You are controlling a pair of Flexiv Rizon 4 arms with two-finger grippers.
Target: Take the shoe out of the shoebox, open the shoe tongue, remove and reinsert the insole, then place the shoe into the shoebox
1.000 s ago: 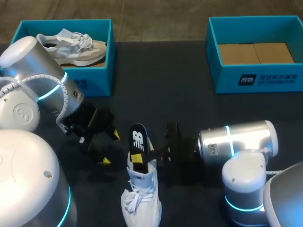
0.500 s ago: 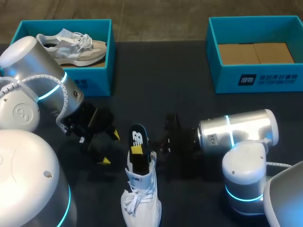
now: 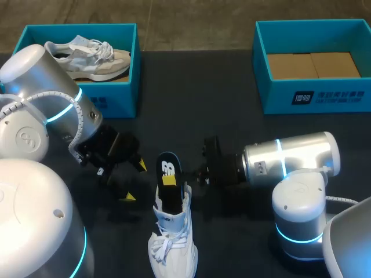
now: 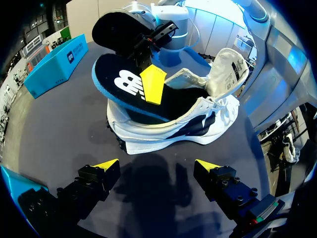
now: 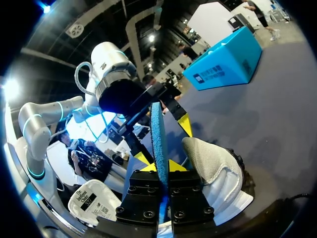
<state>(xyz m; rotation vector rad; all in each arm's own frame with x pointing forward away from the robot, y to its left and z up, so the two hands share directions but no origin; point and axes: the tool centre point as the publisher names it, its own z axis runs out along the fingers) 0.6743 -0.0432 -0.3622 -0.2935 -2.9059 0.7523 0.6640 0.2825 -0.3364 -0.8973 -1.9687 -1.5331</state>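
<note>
A white shoe [image 3: 172, 243] stands on the dark table near the front, seen side-on in the left wrist view [image 4: 198, 121]. Its dark insole [image 3: 168, 169] with a blue edge sticks up out of the heel opening. My right gripper [image 3: 169, 180] comes in from the right and is shut on the insole; in the right wrist view the insole [image 5: 158, 134] runs edge-on between the two yellow tips of the right gripper [image 5: 162, 167]. My left gripper [image 3: 134, 180] stands open just left of the shoe, with nothing in it. Seen from its own wrist, the left gripper [image 4: 157, 166] faces the shoe's side.
At the back left a blue shoebox [image 3: 127, 87] holds another pale shoe [image 3: 87, 58]. A second blue shoebox [image 3: 261, 69] with a cardboard floor stands at the back right.
My right gripper's fingers have closed onto the insole, and its yellow tip now sits higher on the insole. The left arm has not moved.
</note>
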